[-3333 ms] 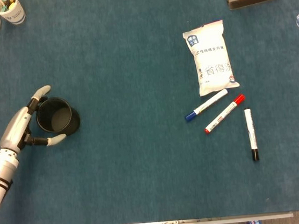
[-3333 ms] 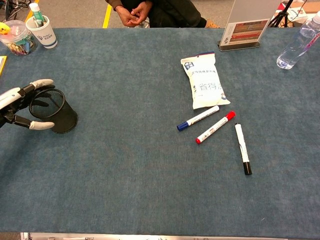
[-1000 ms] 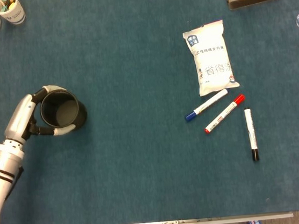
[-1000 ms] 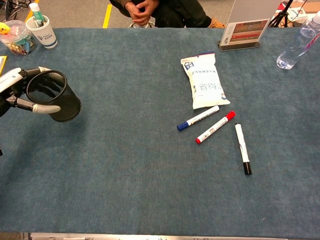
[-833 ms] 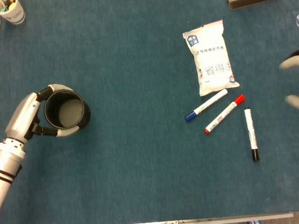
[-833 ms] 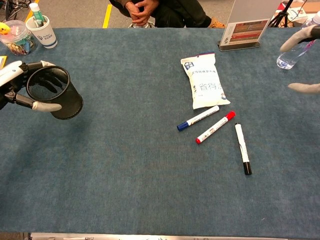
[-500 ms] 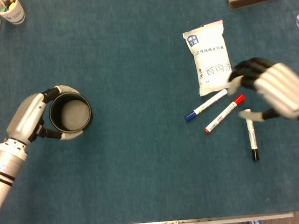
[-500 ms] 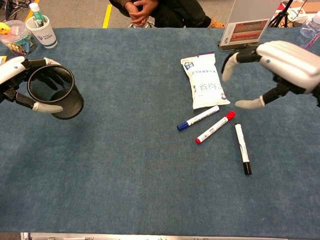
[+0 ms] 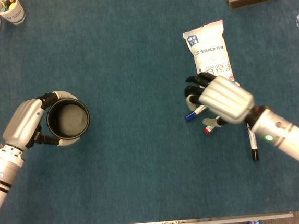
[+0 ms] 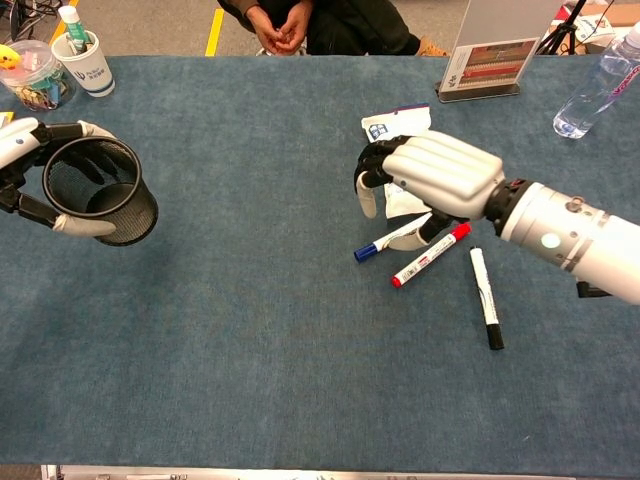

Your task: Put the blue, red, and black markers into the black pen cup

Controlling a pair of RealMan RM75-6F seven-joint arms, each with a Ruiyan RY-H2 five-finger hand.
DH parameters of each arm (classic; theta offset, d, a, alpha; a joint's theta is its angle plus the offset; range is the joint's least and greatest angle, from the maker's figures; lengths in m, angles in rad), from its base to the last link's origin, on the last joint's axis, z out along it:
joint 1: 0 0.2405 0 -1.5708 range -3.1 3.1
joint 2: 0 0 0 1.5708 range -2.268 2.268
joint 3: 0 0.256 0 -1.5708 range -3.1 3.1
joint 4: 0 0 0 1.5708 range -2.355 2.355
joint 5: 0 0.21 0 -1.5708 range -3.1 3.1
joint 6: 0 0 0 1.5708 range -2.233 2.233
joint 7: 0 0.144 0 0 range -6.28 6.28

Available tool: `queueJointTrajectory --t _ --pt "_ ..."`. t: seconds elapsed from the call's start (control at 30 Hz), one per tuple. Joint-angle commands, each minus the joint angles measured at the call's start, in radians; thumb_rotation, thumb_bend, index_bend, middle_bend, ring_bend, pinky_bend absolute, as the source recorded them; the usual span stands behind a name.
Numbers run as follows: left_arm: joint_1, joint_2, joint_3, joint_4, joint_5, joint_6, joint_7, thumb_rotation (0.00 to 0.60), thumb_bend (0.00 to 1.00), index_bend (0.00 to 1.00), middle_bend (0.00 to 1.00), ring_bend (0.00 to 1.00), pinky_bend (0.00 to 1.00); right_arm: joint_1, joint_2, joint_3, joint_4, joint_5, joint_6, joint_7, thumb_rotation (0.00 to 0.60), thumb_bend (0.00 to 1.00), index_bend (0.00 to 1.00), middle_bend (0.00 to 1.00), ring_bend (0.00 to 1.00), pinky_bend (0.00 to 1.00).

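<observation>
My left hand (image 9: 23,123) grips the black mesh pen cup (image 9: 68,119) at the table's left side; the chest view shows that left hand (image 10: 20,170) wrapped around the cup's (image 10: 97,190) rim. My right hand (image 9: 219,99) hovers palm down over the blue marker (image 9: 190,116) and the red marker (image 9: 207,130), fingers apart and holding nothing. In the chest view the right hand (image 10: 430,178) has its thumb close to the blue marker (image 10: 385,241), with the red marker (image 10: 430,256) just beside it. The black marker (image 10: 484,296) lies to the right, untouched.
A white pack of disposable underwear lies behind the markers, partly covered by my right hand. A white cup (image 10: 85,60) and a plastic tub (image 10: 35,75) stand at the far left corner. A sign holder (image 10: 490,60) and a water bottle (image 10: 595,85) stand far right.
My right hand came in from the right and moved left until it is over the blue and red markers. My left hand closed around the cup and has lifted it off the table.
</observation>
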Motion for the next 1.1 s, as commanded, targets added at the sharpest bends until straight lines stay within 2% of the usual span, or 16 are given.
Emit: queueJointTrajectory --t 0.03,0.1,0.33,0.43,0.8,1.1 --pt "-0.001 0.001 0.004 0.002 0.006 0.002 0.001 0.600 0.06 0.35 0.44 0.37 0.35 0.026 -0.047 -0.006 0.048 0.018 -0.027 -0.056 0.600 0.12 0.53 0.38 0.17 0.25" --pt "-0.001 0.001 0.006 0.001 0.013 0.007 0.004 0.600 0.06 0.35 0.44 0.37 0.35 0.036 -0.069 -0.013 0.073 0.029 -0.040 -0.087 0.600 0.12 0.53 0.37 0.16 0.24" --pt "-0.006 0.004 0.018 -0.001 0.027 0.007 -0.023 0.600 0.06 0.35 0.42 0.36 0.35 0.043 -0.122 -0.022 0.122 0.085 -0.059 -0.184 0.600 0.12 0.53 0.28 0.05 0.09" --pt "-0.008 0.001 0.022 0.003 0.031 0.005 -0.026 0.600 0.06 0.35 0.42 0.36 0.35 0.044 -0.144 -0.027 0.144 0.095 -0.051 -0.211 0.600 0.12 0.53 0.25 0.03 0.06" --pt "-0.014 -0.008 0.030 0.018 0.034 0.006 -0.039 0.600 0.06 0.34 0.39 0.35 0.35 0.064 -0.204 -0.037 0.215 0.134 -0.058 -0.219 0.600 0.22 0.53 0.23 0.02 0.06" --pt "-0.014 -0.009 0.037 0.025 0.038 0.011 -0.045 0.600 0.06 0.33 0.37 0.35 0.34 0.078 -0.208 -0.050 0.218 0.156 -0.073 -0.226 0.600 0.22 0.54 0.23 0.02 0.06"
